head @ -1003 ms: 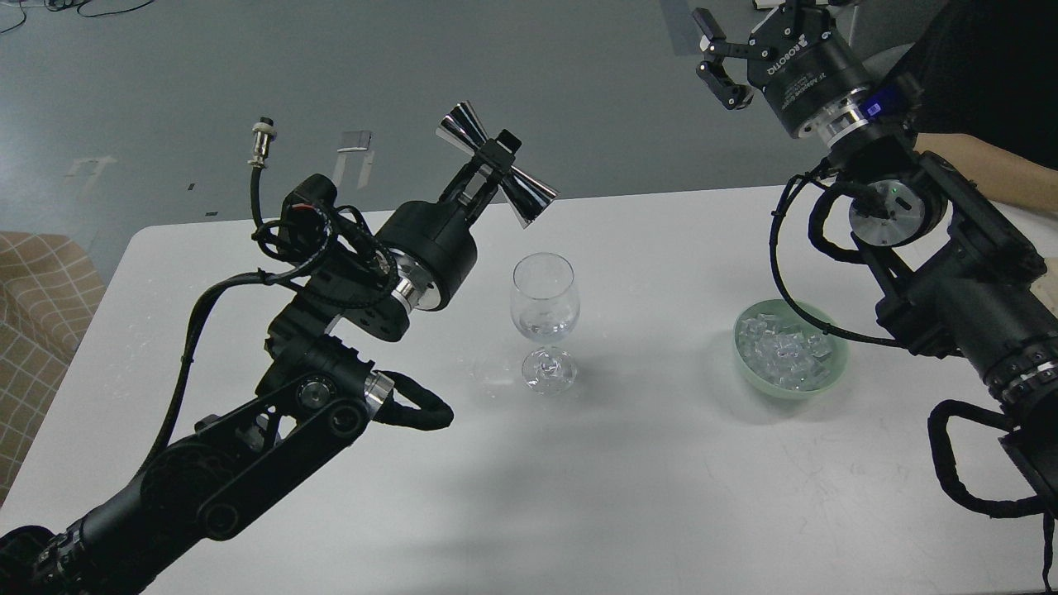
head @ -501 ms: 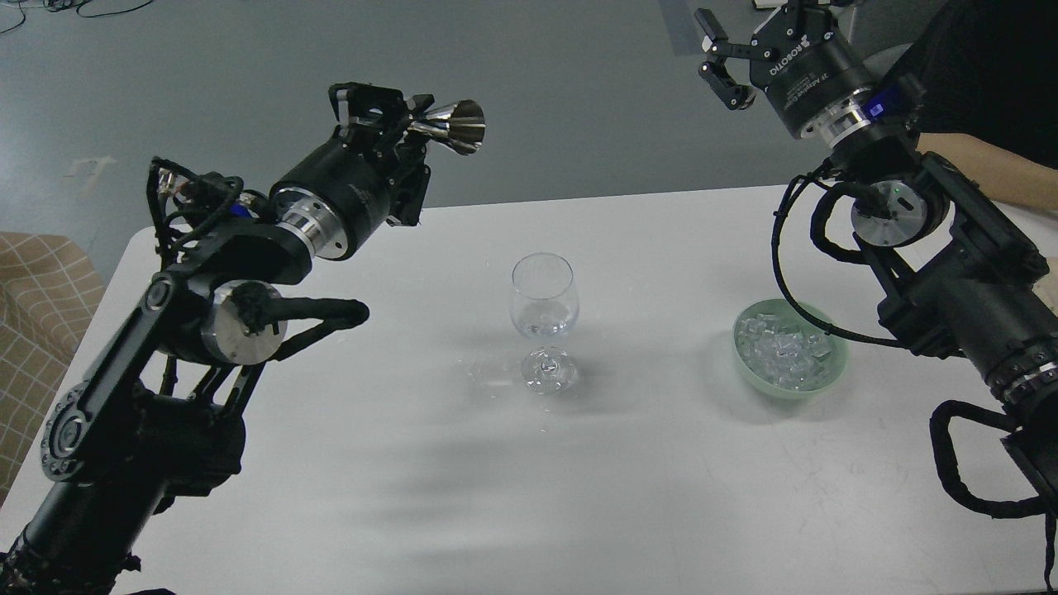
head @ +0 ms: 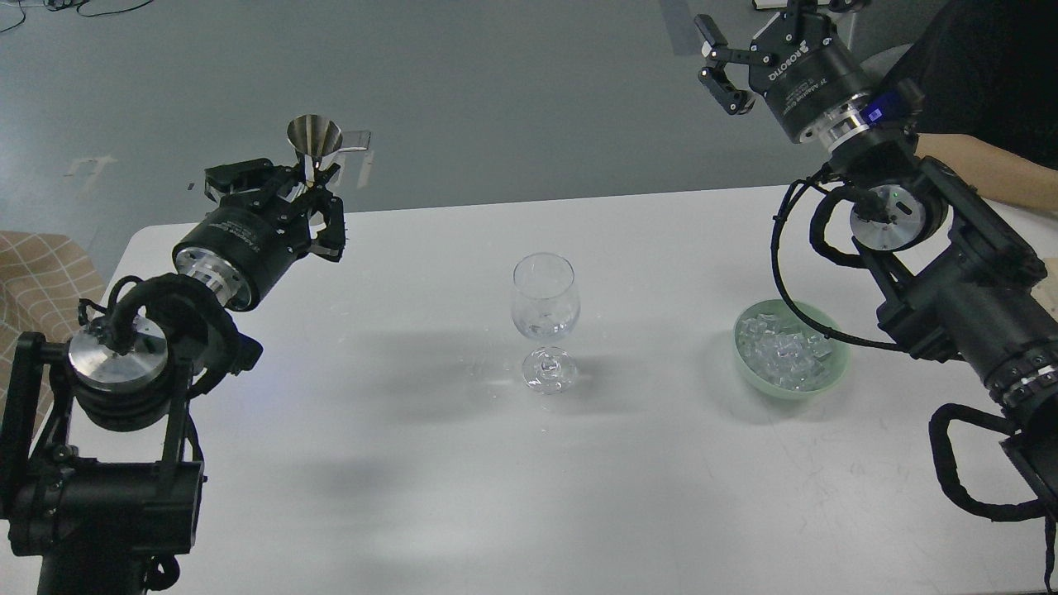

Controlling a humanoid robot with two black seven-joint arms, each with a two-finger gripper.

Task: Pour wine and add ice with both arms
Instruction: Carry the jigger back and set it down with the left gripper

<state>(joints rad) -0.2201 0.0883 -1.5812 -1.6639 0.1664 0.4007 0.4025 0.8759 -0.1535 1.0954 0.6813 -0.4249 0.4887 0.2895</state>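
Note:
A clear wine glass [head: 543, 304] stands at the middle of the white table [head: 512, 496], with a little clear liquid in its bowl. My left gripper [head: 307, 192] is at the table's far left edge, well left of the glass, shut on a silver double-cone jigger [head: 314, 142] that stands upright. Ice cubes [head: 783, 349] fill a pale green bowl [head: 833, 373] at the right. My right gripper [head: 756, 37] is high beyond the table's far edge, above and behind the bowl, open and empty; its upper finger is cut off by the frame.
A person's bare forearm [head: 988, 169] rests at the table's far right, behind my right arm. A tan checked seat [head: 33, 289] stands off the table's left edge. Grey floor lies beyond the table.
My left arm has swung left and back, away from the glass. The jigger has turned from tilted over the glass to upright. The right arm has barely moved.

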